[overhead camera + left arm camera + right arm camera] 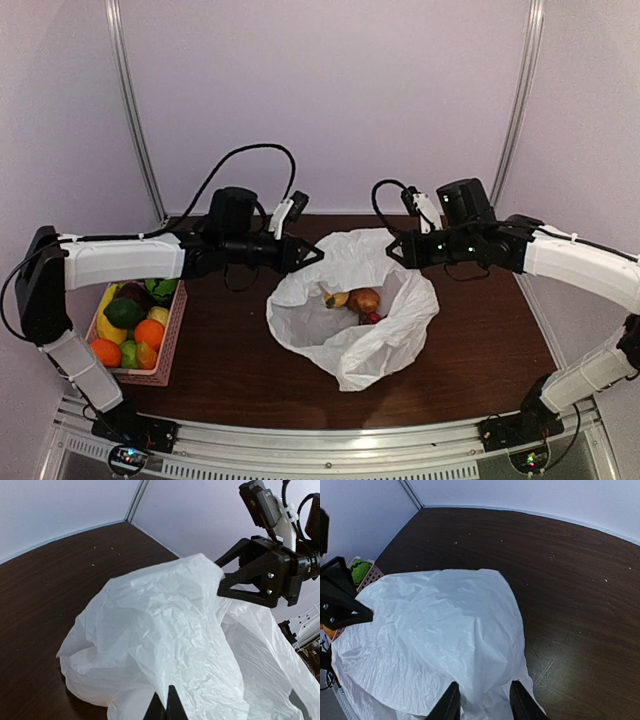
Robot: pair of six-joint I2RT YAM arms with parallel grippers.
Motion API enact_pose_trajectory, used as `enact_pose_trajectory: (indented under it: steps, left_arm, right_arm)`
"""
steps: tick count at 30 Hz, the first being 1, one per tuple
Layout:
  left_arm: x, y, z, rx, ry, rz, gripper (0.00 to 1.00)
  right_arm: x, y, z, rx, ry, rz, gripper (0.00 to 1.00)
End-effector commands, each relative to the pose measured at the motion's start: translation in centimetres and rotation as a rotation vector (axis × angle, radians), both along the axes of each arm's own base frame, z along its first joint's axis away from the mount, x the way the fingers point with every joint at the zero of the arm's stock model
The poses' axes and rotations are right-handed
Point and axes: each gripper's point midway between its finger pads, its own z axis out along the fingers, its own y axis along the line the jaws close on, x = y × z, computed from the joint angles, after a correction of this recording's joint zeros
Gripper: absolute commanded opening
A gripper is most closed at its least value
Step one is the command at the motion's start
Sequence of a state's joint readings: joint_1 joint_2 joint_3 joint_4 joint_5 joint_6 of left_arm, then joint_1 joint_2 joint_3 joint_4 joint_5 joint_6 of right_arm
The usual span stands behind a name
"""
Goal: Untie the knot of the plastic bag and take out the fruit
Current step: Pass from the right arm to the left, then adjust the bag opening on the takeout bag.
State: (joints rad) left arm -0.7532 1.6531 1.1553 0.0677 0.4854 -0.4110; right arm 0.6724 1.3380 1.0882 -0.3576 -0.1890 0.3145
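Observation:
The white plastic bag (350, 345) lies in the middle of the table with its mouth gaping. Fruit (362, 300) shows inside it: a yellowish piece, a brown-orange round one and something red. The knot is out of view. At the bag's left rim, my left gripper (314, 255) is shut on a fold of the plastic, and its tips (168, 701) pinch the crinkled sheet (165, 630). My right gripper (392, 248) is at the right rim. Its fingers (451, 702) stand apart with loose bag plastic (435, 630) lying between them, not pinched.
A pink basket (174, 335) with oranges, limes and a banana sits at the left edge of the table, beneath my left arm. Dark wooden tabletop (480, 330) surrounds the bag. White walls close off the back and sides.

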Motion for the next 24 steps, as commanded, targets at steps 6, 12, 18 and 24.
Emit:
enact_pose_trajectory:
  steps: [6,12,18,24]
  left_arm:
    - [-0.2,3.5,0.7,-0.119,0.024,0.29,0.0]
    - [-0.1,4.3,0.6,-0.128,0.032,0.336,0.0]
    - [-0.2,4.6,0.3,-0.113,0.042,0.35,0.0]
    - [-0.2,5.2,0.0,-0.117,0.044,0.377,0.0]
  right_arm:
    - [-1.9,0.2,4.2,-0.092,-0.088,-0.041,0.78]
    - [-6.0,2.5,6.3,-0.038,-0.145,0.018,0.78]
    - [-8.8,6.7,3.1,-0.05,-0.099,0.095,0.64]
    - [-7.7,8.0,-2.4,-0.166,0.006,-0.004,0.55]
